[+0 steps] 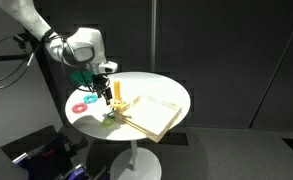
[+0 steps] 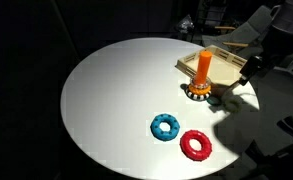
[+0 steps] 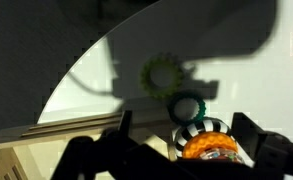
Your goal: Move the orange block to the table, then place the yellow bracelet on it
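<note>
The orange block, with its upright stick, stands on the round white table at the corner of the tan tray; it also shows in an exterior view. A small black-and-white striped ring appears to sit around its base. In the wrist view the orange piece with a striped ring appears between my fingers. My gripper is open and holds nothing; it hovers well above the table, to the side of the block.
The open tan tray lies at the table's edge by the block. A blue ring and a red ring lie on the white top. A green ring lies just past the block.
</note>
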`<control>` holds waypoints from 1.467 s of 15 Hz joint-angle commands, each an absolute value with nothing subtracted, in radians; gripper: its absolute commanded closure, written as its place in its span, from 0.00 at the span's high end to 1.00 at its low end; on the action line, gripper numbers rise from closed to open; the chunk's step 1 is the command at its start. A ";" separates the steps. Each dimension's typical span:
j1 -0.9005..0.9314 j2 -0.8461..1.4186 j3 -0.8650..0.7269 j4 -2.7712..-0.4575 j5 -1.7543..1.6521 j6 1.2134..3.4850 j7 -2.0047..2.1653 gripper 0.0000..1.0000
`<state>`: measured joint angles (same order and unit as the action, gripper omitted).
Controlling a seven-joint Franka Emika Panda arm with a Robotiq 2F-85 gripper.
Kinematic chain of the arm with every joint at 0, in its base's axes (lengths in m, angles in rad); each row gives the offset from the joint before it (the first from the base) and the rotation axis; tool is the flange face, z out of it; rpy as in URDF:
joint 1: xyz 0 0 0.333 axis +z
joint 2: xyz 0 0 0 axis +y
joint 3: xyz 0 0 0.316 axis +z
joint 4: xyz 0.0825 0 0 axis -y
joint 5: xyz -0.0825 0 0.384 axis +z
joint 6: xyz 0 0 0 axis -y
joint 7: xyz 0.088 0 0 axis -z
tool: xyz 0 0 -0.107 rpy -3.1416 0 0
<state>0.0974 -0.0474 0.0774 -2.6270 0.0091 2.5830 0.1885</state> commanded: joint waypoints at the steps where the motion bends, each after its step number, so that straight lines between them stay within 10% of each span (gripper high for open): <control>1: 0.091 -0.046 0.082 -2.628 0.010 2.581 0.187 1.00; 22: 0.140 0.220 -0.033 -2.680 -0.259 2.923 0.347 1.00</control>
<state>0.1046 0.1698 0.0094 -2.6941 -0.2287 2.8812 0.3091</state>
